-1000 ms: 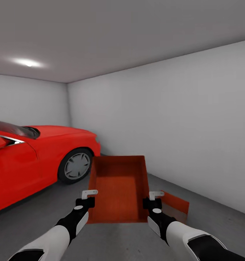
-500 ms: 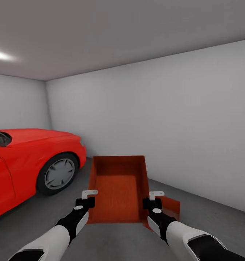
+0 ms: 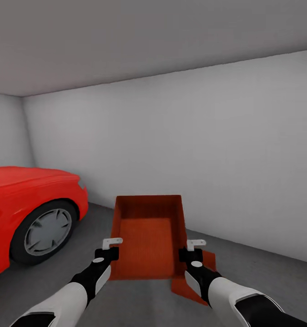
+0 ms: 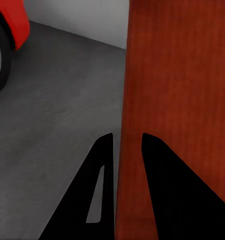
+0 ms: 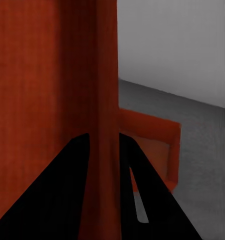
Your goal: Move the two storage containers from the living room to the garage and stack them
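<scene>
In the garage, left gripper (image 3: 111, 249) and right gripper (image 3: 191, 251) each clamp a side wall of the bin (image 3: 146, 234), held above the floor (image 3: 271, 281). The second bin (image 3: 192, 281) sits below-right; next, line up and lower onto it.

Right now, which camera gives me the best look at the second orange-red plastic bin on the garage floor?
The right wrist view: the floor bin shows its rim and a side past the held orange-red bin. The head view shows a corner beneath the right arm.
</scene>
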